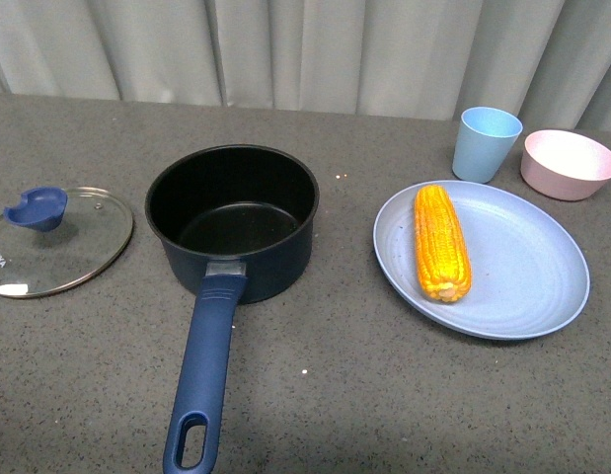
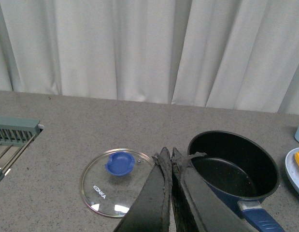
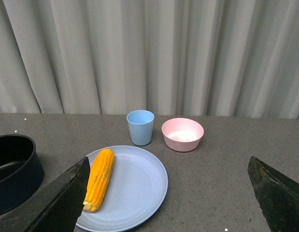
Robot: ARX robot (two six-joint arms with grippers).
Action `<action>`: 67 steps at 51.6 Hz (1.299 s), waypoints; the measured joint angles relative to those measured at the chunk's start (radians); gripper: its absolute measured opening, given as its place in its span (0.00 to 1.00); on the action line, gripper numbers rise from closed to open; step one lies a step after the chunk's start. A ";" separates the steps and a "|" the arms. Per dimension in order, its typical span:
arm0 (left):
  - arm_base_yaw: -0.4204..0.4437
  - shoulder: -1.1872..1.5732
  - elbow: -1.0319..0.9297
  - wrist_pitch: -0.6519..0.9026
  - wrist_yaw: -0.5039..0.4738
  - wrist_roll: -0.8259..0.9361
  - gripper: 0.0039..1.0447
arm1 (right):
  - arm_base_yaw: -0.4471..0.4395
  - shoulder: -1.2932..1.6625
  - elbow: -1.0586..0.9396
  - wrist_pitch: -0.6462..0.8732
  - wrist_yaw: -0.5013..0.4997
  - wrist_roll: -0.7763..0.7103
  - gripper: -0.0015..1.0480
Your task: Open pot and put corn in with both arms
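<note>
front view: pot [image 1: 233, 212] uncovered, corn [image 1: 441, 243] on plate [image 1: 527, 286].

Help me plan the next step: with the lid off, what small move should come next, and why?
Probably lower the right arm's jaws over the corn: they stand wide open, the corn lies untouched on the blue plate, and the pot already stands open, its glass lid on the table beside it.
</note>
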 joint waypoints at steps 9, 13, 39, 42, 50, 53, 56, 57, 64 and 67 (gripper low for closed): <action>0.000 -0.081 0.000 -0.074 0.000 0.000 0.04 | 0.000 0.000 0.000 0.000 0.000 0.000 0.91; 0.000 -0.113 0.000 -0.106 0.000 0.000 0.04 | 0.000 0.000 0.000 0.000 0.000 0.000 0.91; 0.000 -0.309 0.000 -0.299 0.000 0.000 0.04 | 0.000 0.000 0.000 0.000 0.000 0.000 0.91; 0.000 -0.325 0.000 -0.315 0.000 0.000 0.04 | 0.000 0.000 0.000 0.000 0.000 0.000 0.91; 0.000 -0.445 0.000 -0.470 0.000 0.000 0.04 | 0.000 0.000 0.000 0.000 0.000 0.000 0.91; 0.000 -0.494 0.000 -0.495 0.000 0.000 0.04 | 0.000 0.000 0.000 0.000 0.000 0.000 0.91; 0.000 -0.500 0.000 -0.499 -0.001 0.000 0.04 | 0.000 0.000 0.000 0.000 0.000 0.000 0.91; 0.000 -0.500 0.000 -0.499 0.000 0.000 0.04 | 0.000 0.000 0.000 0.000 0.000 0.000 0.91; 0.000 -0.501 0.000 -0.500 0.000 -0.001 0.09 | 0.000 0.000 0.000 0.000 0.002 0.000 0.91; 0.000 -0.502 0.000 -0.500 0.000 0.000 0.18 | 0.049 0.036 0.022 -0.054 0.166 -0.030 0.91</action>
